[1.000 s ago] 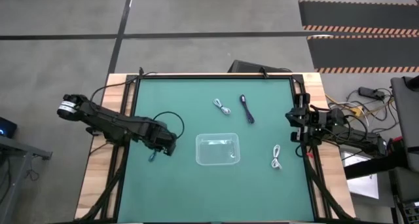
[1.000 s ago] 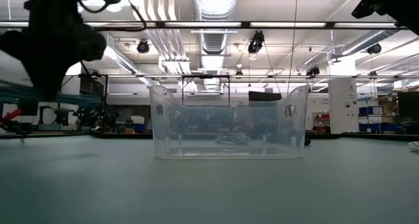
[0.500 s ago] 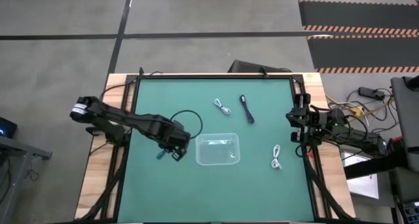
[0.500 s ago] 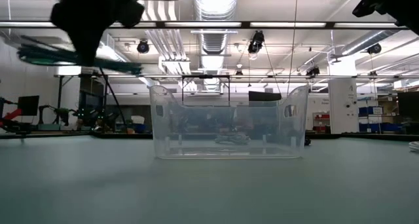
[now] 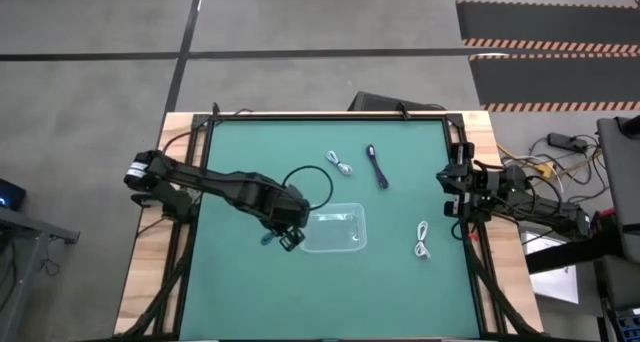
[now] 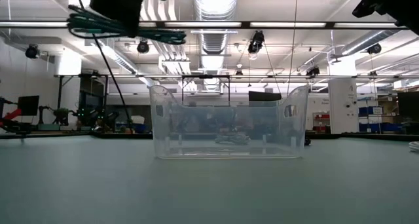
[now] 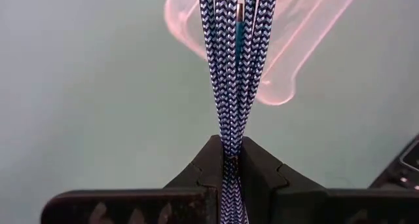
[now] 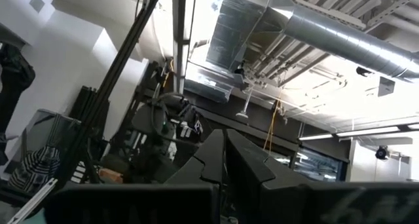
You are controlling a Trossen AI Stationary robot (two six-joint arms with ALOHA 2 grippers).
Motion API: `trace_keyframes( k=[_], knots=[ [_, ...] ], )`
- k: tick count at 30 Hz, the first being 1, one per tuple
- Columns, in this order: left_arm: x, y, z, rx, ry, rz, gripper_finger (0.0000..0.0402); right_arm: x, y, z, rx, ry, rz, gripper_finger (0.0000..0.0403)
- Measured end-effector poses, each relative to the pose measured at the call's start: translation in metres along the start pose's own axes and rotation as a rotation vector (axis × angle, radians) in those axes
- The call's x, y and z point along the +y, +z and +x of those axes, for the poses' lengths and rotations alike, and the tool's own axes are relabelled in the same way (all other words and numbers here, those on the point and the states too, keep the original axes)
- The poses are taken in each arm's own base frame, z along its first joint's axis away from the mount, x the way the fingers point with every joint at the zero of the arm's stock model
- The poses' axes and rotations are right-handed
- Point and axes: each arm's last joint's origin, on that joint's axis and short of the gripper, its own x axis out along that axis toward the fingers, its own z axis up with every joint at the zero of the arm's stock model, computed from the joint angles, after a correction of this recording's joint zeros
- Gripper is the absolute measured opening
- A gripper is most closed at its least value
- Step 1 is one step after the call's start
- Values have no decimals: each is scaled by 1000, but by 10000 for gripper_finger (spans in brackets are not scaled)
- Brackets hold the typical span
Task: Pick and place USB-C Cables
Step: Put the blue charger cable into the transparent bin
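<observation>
A: Which step is this?

B: Carrying, I'd say. The left claw [image 5: 285, 237] is clamped on a blue braided cable [image 7: 233, 60], pinched between its fingers [image 7: 203, 168]. Seen from above, it sits at the tray's [image 5: 333, 229] left edge, with the cable's loose end poking out beside it. The low view shows the bundle hanging high, above the tray's left wall.

A: So what next?

B: The claw needs to get over the tray's middle, then part its fingers so the bundle falls inside. The cable is limp and long, so a loop could drape over the rim if let go too near the wall.

A: And the right arm?

B: It waits at the worktop's [image 5: 240, 152] right edge. The right claw [image 8: 224, 155] has its fingers together, holding nothing.

A: How many cables?

B: 4 that I can count outside the tray: 1 held, 2 light ones [image 5: 341, 163] [image 5: 421, 240] and 1 dark one [image 5: 376, 167] lying on the worktop, all well apart. Whether anything small lies in the tray, I can't tell. 1 tray, 2 arms.
</observation>
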Motion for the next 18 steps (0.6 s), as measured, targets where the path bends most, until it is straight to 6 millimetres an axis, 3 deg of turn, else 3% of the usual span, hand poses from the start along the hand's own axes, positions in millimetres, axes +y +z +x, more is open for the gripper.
trace_keyframes(
  k=[10,18],
  knots=[
    [-30,29,0,-37,-50,120,14,0,0,0,0,0,2,9],
    [-41,50,0,-70,-76,219,13,0,0,0,0,-1,0,9]
  ],
)
